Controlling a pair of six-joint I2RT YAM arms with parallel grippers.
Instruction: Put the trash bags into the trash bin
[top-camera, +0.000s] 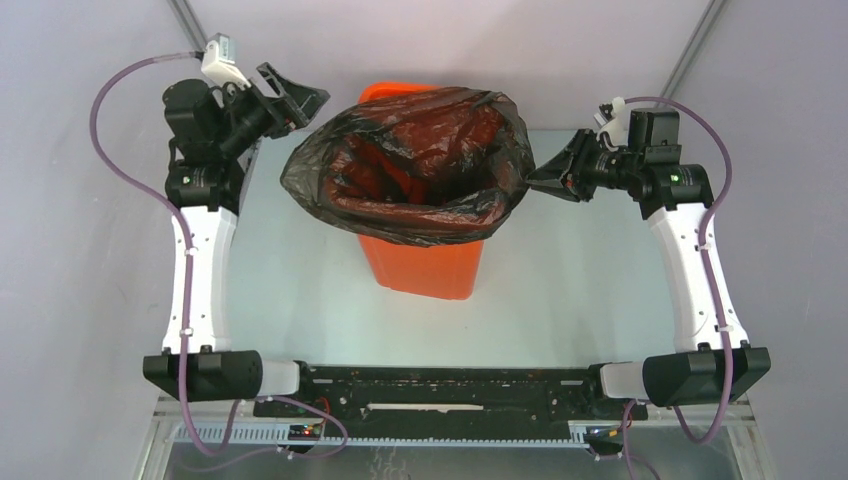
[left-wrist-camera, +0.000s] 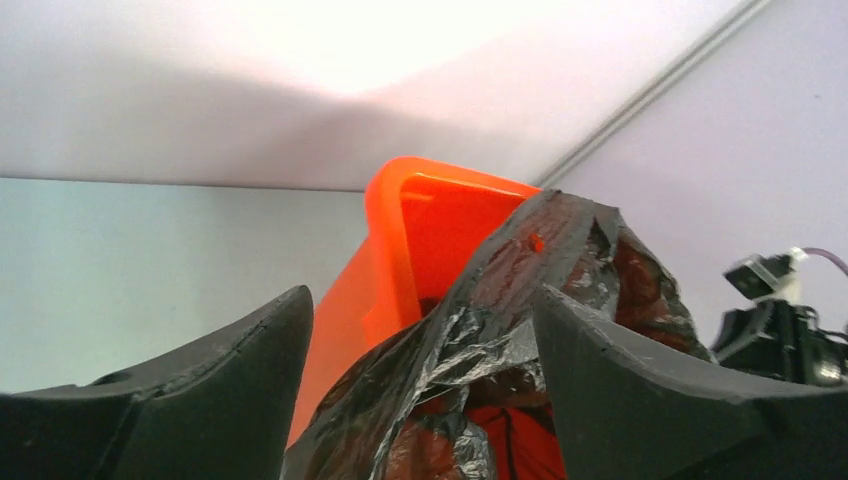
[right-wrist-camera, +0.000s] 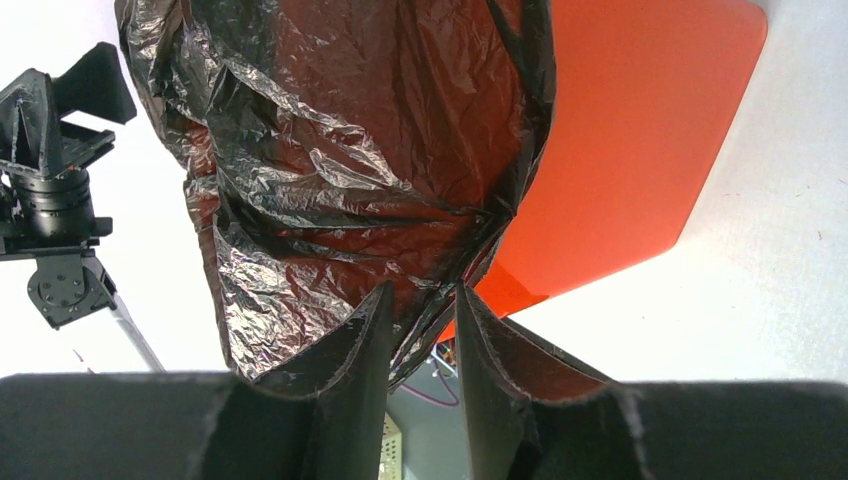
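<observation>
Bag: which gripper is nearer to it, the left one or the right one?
Right. The right gripper is closed on the right edge of the bag, so it touches it. The left gripper stands open beside the bag's upper left edge, gripping nothing.

The right gripper (right-wrist-camera: 422, 292) pinched a fold of the crinkled black trash bag (right-wrist-camera: 330, 170), which overlapped the orange trash bin (right-wrist-camera: 620, 150).

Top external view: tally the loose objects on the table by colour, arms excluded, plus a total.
Black: 1, the trash bag
Orange: 1, the trash bin
Total: 2
</observation>
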